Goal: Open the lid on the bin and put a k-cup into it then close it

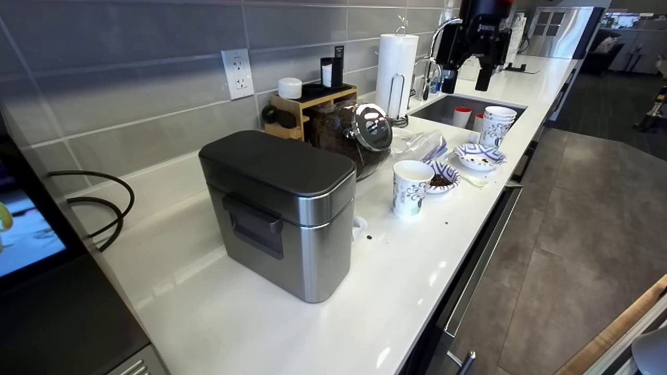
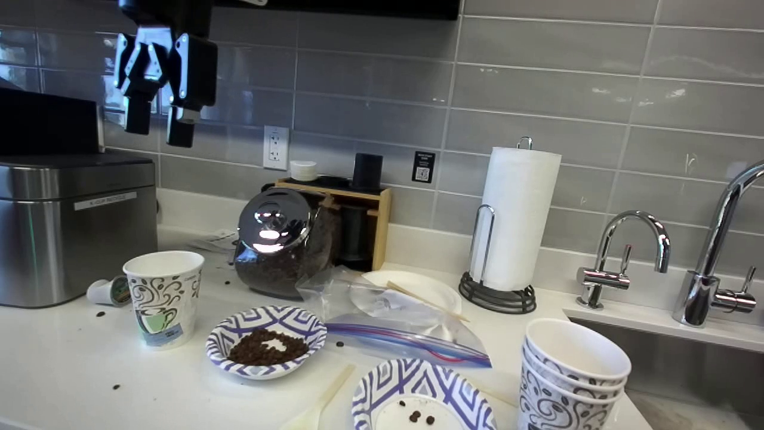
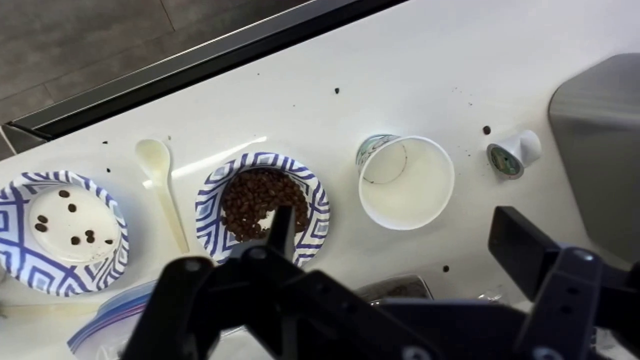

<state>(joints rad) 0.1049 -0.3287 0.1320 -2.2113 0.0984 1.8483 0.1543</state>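
The steel bin (image 1: 318, 260) stands on the white counter, its dark grey lid (image 1: 276, 161) lying flat on top. Its label side shows in an exterior view (image 2: 113, 239), and a steel side edges into the right of the wrist view. A k-cup (image 3: 517, 152), white with a green foil top, lies on its side beside the bin; the bin mostly hides it in an exterior view (image 1: 359, 227). High above the counter hangs my gripper (image 2: 159, 125), jaws wide apart and nothing between them. In the wrist view the k-cup sits beyond the right fingertip (image 3: 520, 245).
Close to the k-cup stands a paper cup (image 3: 415, 185). Two patterned bowls hold coffee beans (image 3: 265, 200). Behind them are a glass jar (image 2: 280, 239), a plastic bag (image 2: 412, 322) and a paper towel roll (image 2: 519, 221). Stacked cups (image 2: 567, 382) stand by the sink.
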